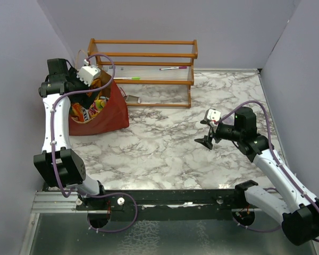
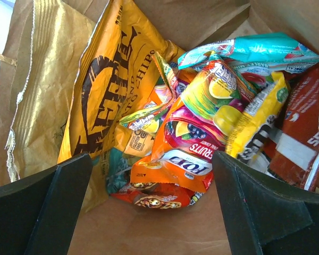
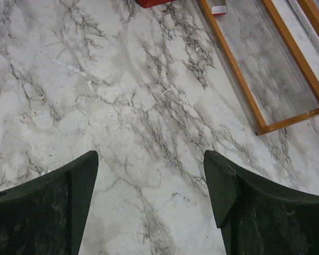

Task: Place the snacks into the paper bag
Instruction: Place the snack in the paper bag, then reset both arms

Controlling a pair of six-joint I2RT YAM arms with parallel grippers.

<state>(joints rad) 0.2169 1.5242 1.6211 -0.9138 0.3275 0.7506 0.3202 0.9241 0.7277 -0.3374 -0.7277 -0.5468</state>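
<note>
Marbled white tabletop [image 1: 165, 149] carries the red paper bag [image 1: 114, 114] at ten o'clock, with bright crinkly snack packets [image 2: 191, 133] piled inside. Left fingers [image 2: 42, 212] hang spread, empty, over its mouth; right fingers [image 3: 42, 212] are spread empty at three o'clock. The packets look light, slippery and crushable, so pinch a sealed edge.

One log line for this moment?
left pincer: open, over bag | right pincer: open, empty, above table | snacks: in bag

Paper bag [image 2: 149, 234]: matt brown paper is seen inside. Snacks [image 2: 194, 127]: wrapped in glossy, crinkled film. Table [image 1: 165, 154]: finished in smooth marbled surface. Rack [image 1: 143, 54], far: made of varnished wood
</note>
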